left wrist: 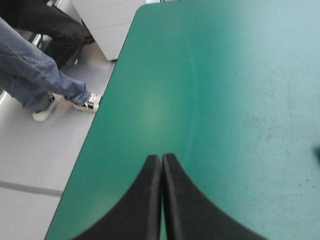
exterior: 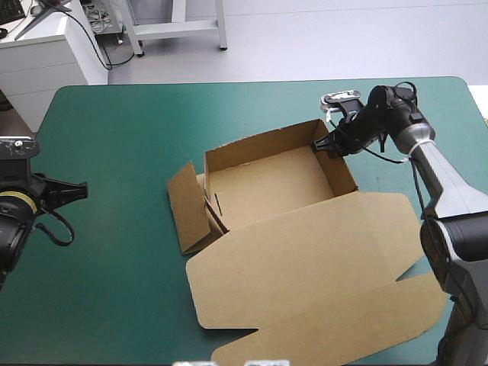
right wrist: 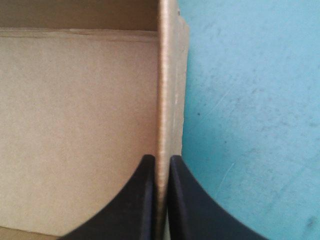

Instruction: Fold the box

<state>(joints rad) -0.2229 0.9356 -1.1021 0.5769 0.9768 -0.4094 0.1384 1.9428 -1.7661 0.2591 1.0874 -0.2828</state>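
Pinching right wall of the box (exterior: pixel 305 252), far end: right gripper (right wrist: pixel 161 159) | left gripper (left wrist: pixel 161 157): clenched empty above left edge of table (exterior: pixel 114 122)

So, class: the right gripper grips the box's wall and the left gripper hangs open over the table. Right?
No: the left gripper is shut, not open, as the left wrist view shows. The right gripper does grip the box wall.

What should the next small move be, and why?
Probably bring the left gripper over to the left flap and raise it. That flap splays outward, untucked, while the right gripper is shut on the upright right wall of the box. The left gripper is shut and idle near the left edge of the table.
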